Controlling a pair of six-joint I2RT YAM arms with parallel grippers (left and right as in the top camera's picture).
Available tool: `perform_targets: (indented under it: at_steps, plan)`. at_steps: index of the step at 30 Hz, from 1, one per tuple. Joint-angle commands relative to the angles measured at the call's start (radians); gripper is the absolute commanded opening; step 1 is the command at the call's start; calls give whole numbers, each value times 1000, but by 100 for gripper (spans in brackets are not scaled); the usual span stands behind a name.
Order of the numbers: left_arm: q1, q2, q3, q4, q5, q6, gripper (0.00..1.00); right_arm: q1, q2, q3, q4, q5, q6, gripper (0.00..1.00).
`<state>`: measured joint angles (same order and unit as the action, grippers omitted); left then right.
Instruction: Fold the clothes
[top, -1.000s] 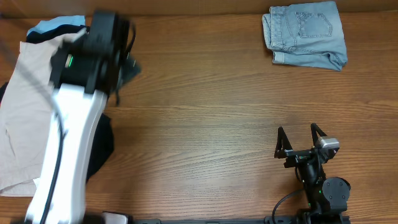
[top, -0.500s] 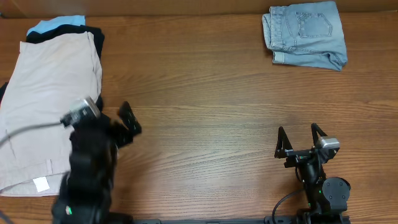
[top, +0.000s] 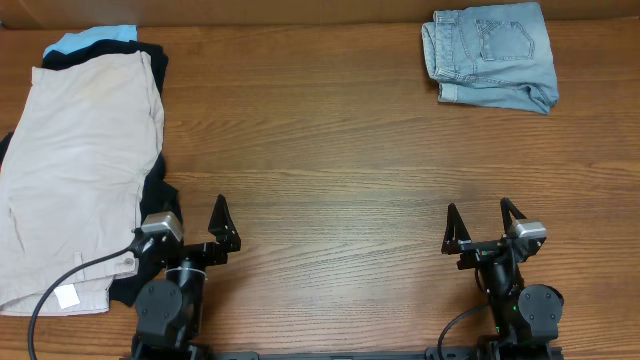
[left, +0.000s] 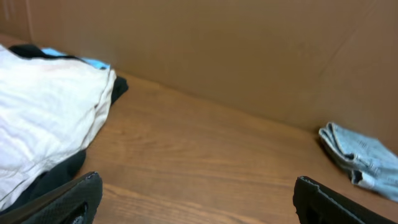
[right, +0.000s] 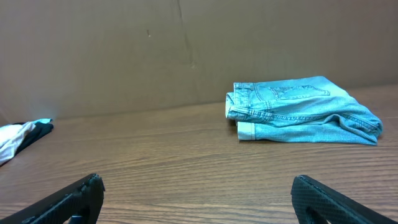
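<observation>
1. Wooden table, cardboard wall behind; beige shorts piled at left.
2. Denim shorts lie folded at the far right corner, well apart from both arms.
3. Left gripper, right gripper: jaws wide apart, holding nothing.

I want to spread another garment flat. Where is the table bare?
Bare: the wide middle of the table, between the beige shorts and the folded denim shorts, and the near strip between the left gripper and right gripper. Crowded: the left side, beige shorts over a black garment; the far right corner.
</observation>
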<state>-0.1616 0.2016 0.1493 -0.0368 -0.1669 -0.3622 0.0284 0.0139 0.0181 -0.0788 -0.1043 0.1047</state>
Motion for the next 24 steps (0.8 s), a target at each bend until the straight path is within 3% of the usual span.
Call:
perform_targets:
  at_steps: [1,8,14,17,24]
  plan:
    - [13,-66,-71,56,0,26,100,2,-11,-10,5,6,3,100]
    - [72,-198,-145,40,68,38,100,2,-11,-10,5,6,3,100]
    - [76,-198,-145,7,161,252,100,2,-11,-10,5,6,3,100]
    - [76,-198,-145,-42,160,299,100,2,-11,-10,5,6,3,100]
    - [77,-198,-145,-41,164,303,100,2,-11,-10,5,6,3,100]
